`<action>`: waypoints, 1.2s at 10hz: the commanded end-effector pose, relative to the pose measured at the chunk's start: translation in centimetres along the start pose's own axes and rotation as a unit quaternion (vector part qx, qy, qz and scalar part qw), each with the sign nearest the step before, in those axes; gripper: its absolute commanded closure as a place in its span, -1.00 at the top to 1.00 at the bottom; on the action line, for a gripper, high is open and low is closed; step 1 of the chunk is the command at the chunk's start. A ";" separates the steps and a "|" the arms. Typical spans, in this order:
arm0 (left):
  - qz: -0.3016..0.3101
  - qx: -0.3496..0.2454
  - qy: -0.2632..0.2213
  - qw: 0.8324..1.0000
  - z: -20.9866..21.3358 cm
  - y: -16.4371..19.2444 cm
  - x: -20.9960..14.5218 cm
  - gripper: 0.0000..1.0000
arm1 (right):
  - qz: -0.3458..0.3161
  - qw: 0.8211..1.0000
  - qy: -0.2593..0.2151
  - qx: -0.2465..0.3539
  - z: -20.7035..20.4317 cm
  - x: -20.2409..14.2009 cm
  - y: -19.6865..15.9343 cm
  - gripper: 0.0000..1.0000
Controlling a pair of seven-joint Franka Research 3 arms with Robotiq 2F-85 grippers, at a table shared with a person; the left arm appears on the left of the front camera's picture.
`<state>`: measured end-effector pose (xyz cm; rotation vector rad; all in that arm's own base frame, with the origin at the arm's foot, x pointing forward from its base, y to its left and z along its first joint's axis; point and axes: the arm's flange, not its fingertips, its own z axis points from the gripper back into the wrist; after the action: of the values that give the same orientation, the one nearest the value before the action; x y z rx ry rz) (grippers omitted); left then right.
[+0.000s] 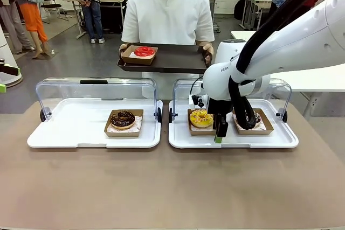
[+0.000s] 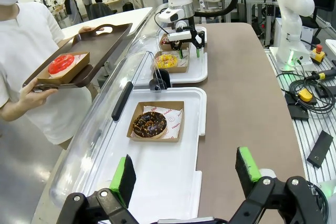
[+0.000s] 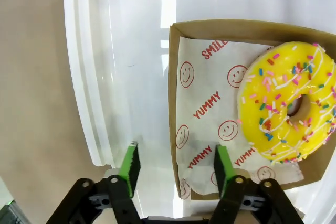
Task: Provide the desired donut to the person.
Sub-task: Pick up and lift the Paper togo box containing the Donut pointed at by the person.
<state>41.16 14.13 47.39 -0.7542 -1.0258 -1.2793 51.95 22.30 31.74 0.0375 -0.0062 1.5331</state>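
Observation:
The person [image 1: 167,14] stands at the far side holding a brown tray [image 1: 178,57] that carries a red donut [image 1: 144,51] in a cardboard box. A yellow sprinkled donut [image 3: 286,103] lies on printed paper in its own cardboard box [image 3: 210,27] on the right white tray [image 1: 269,138]. My right gripper [image 3: 176,167] is down at that box with its jaws apart. One finger stands outside the box wall and the other stands inside over the paper. My left gripper [image 2: 185,174] hangs open above the near end of the left white tray [image 2: 173,182], holding nothing.
A chocolate donut [image 1: 123,118] in a box sits on the left white tray [image 1: 70,127]. Another dark donut [image 1: 257,118] is half hidden behind my right arm. Both trays' clear lids [image 1: 97,87] stand open at the back. Bare brown table lies in front.

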 end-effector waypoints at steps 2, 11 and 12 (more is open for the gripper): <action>-0.003 0.003 -0.009 1.000 0.1 0.0 0.1 1.00 | 0.003 1.000 0.010 0.004 -0.1 -0.3 -0.7 -1.00; -0.003 0.003 -0.009 1.000 0.1 0.0 0.1 1.00 | 0.003 1.000 0.010 0.002 0.4 0.1 -0.1 -1.00; -0.003 0.003 -0.009 1.000 0.1 0.0 0.1 1.00 | -0.001 1.000 0.005 0.003 1.3 0.4 0.9 -1.00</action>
<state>41.16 14.13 47.39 -0.7542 -1.0257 -1.2793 51.81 22.71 32.41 0.0349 -0.0116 1.5402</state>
